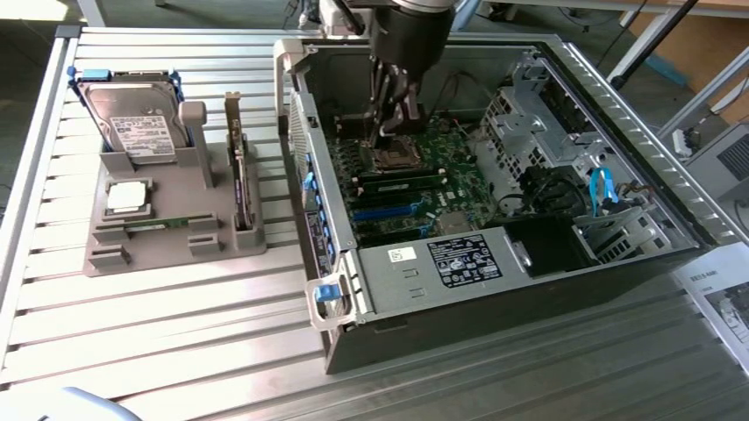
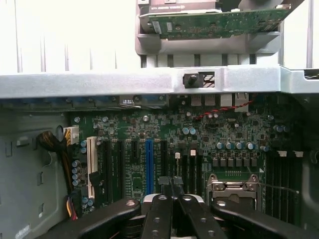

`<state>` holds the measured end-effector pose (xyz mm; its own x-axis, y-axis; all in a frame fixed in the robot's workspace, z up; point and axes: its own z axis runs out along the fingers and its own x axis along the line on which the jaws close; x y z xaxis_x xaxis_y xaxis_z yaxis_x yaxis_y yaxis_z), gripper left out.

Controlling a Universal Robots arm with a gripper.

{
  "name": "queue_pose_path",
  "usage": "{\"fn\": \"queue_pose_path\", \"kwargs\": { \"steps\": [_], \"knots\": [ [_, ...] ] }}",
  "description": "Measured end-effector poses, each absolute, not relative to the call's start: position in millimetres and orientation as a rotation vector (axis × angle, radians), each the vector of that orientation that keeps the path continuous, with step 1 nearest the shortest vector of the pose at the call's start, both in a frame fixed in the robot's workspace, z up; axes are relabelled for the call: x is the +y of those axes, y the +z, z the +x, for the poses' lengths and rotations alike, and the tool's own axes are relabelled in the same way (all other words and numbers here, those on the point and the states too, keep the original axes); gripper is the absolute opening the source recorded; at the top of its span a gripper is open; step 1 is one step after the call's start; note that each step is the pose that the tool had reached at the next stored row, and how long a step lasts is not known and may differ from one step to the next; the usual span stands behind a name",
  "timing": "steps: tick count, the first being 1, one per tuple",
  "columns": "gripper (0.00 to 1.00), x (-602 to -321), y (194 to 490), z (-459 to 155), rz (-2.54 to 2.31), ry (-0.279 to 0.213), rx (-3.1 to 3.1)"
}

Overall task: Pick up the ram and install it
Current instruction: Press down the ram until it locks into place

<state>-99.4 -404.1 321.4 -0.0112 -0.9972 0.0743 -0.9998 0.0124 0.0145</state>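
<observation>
My gripper (image 1: 392,132) is down inside the open computer case (image 1: 655,132), over the motherboard (image 1: 457,145) near the CPU socket (image 1: 390,160). In the wrist view its black fingertips (image 2: 164,182) are pressed together with nothing visible between them, just above the dark memory slots (image 2: 192,169). A thin green strip that looks like the ram (image 1: 156,223) lies flat in the front slot of the grey holder (image 1: 140,254), outside the case at the exterior view's left, far from the gripper.
The holder also carries a silver hard drive (image 1: 135,123) with blue rails and a taller upright card (image 1: 240,175), the card seen again past the case wall (image 2: 214,22). Inside the case are a blue slot (image 2: 148,164), a power supply (image 1: 462,259) and blue cables (image 1: 602,189).
</observation>
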Motion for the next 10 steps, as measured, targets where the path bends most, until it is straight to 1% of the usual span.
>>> {"fn": "queue_pose_path", "kwargs": {
  "steps": [5,10],
  "knots": [
    [0.1,-404.1,333.7,-99.4,2.158,0.076,-2.184],
    [0.1,-404.0,334.4,-99.4,2.157,0.077,-2.183]
  ]
}}
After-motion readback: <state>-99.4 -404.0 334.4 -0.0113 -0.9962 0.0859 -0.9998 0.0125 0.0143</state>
